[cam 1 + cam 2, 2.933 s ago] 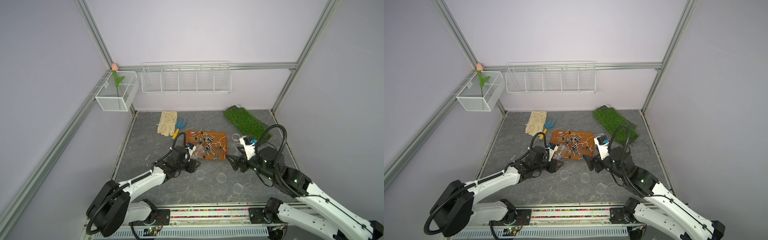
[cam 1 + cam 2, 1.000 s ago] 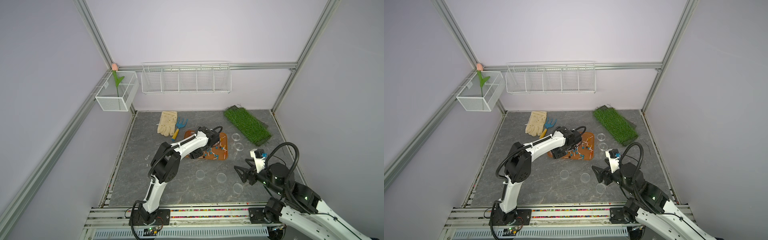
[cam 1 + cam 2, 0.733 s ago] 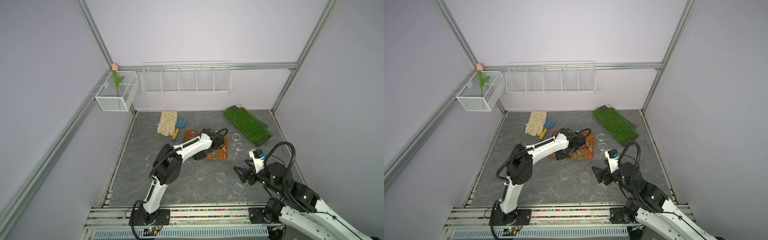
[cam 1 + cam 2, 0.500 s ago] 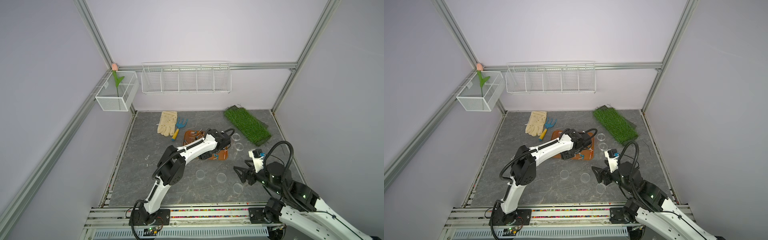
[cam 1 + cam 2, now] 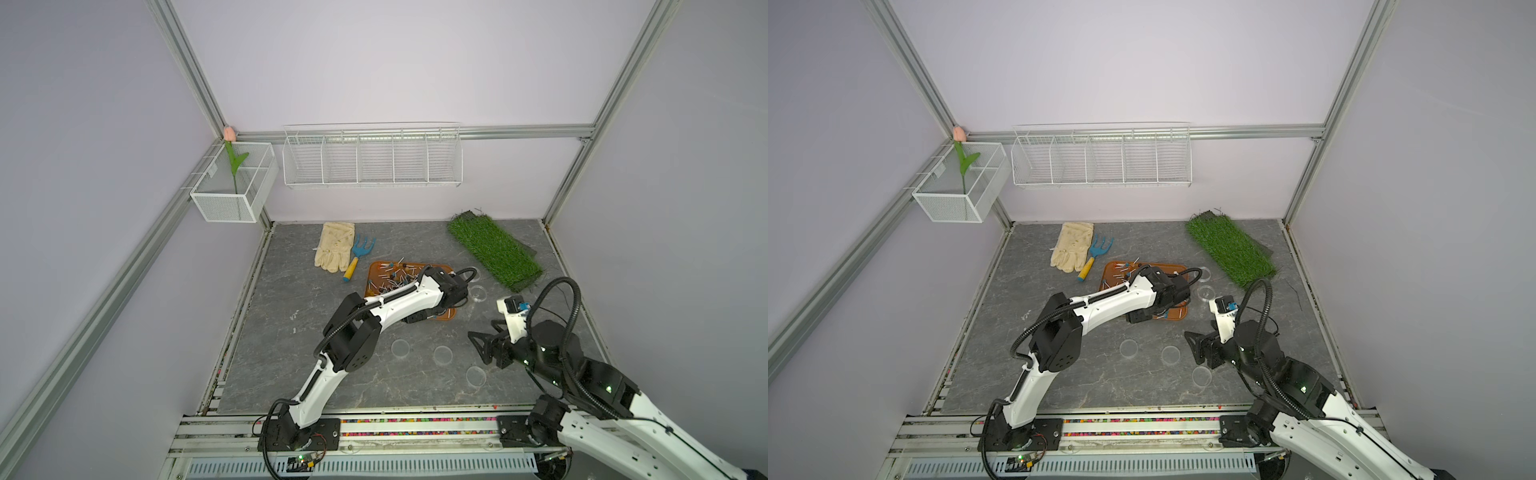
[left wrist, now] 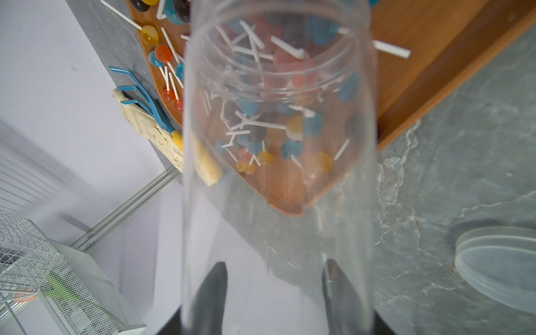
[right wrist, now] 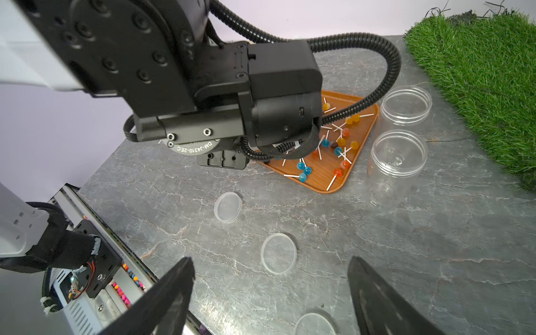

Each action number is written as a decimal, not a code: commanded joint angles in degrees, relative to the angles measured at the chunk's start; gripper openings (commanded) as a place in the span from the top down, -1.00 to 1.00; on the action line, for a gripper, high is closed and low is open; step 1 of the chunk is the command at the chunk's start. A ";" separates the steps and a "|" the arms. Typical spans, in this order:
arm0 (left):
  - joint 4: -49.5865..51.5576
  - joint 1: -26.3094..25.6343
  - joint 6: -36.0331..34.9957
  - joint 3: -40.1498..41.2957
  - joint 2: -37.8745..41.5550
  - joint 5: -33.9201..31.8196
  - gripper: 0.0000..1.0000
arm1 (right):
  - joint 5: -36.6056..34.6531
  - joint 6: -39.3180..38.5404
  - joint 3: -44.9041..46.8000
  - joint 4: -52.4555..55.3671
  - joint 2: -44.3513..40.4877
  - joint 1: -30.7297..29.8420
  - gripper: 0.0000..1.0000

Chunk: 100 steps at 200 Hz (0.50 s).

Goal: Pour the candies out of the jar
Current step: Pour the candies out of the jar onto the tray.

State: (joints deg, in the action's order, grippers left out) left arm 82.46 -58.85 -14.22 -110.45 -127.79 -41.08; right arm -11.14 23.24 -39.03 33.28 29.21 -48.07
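My left gripper (image 6: 275, 262) is shut on the clear jar (image 6: 275, 188), one dark finger on each side of its wall. The jar lies tilted, its mouth over the orange-brown tray (image 6: 435, 58). The candies (image 6: 162, 55) lie scattered on the tray (image 5: 376, 270) as small lollipops, and more show blurred through the jar wall. I cannot tell whether any are inside it. In both top views the left arm hides the jar and its gripper, and candies (image 5: 395, 276) show on the tray (image 5: 1113, 266). My right gripper (image 7: 269, 290) hangs open and empty at the front right (image 5: 478, 348) (image 5: 1192, 349).
Two clear jars (image 7: 406, 104) (image 7: 398, 156) stand open and upright right of the tray. Three clear lids (image 5: 400, 348) (image 5: 443, 355) (image 5: 476, 376) lie on the stone floor. A grass mat (image 5: 494, 249) lies back right, and a glove (image 5: 334, 245) and blue rake (image 5: 359, 255) back left.
The left arm has swung from the front left across the tray, its wrist moving right along it. The right arm has drawn back to the front right and stays open.
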 commanded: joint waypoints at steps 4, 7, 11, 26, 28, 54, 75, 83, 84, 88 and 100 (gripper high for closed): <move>-0.48 0.65 0.24 2.37 5.08 1.32 0.18 | -1.15 1.44 -2.65 1.38 0.40 0.26 -0.72; -0.91 0.88 0.50 2.76 5.61 2.21 0.18 | -1.17 1.45 -2.83 1.43 0.48 0.26 -0.72; -1.56 1.20 0.90 3.23 6.33 3.87 0.18 | -1.25 1.46 -3.09 1.65 0.49 0.26 -0.71; -4.40 2.54 2.90 5.75 9.42 8.86 0.18 | -1.27 1.04 -4.22 2.27 0.91 0.26 -0.70; -4.82 2.70 3.10 6.12 9.89 9.56 0.18 | -1.26 0.95 -4.39 2.33 0.99 0.26 -0.71; -9.92 4.88 5.49 11.95 16.31 15.34 0.18 | -1.91 0.25 -7.07 4.39 2.56 0.25 -0.71; -13.23 5.66 7.22 15.70 21.68 18.68 0.18 | -2.21 -0.35 -9.34 5.46 4.27 0.25 -0.71; -15.02 5.62 7.52 17.40 24.16 20.35 0.18 | -2.26 -0.56 -10.33 5.42 5.07 0.26 -0.71; -15.21 5.65 7.58 17.61 24.47 20.61 0.18 | -2.24 -0.61 -10.44 5.41 5.15 0.26 -0.71; -16.08 5.61 7.74 18.42 25.75 21.38 0.18 | -2.20 -0.80 -10.88 5.37 5.68 0.26 -0.71; -18.67 5.80 8.31 20.73 29.53 23.28 0.18 | -2.00 -1.83 -13.19 4.90 7.41 0.25 -0.70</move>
State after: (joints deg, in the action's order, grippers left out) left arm 69.78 -52.77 -8.75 -93.17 -104.27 -24.60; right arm -12.43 23.27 -48.23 37.69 34.11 -48.07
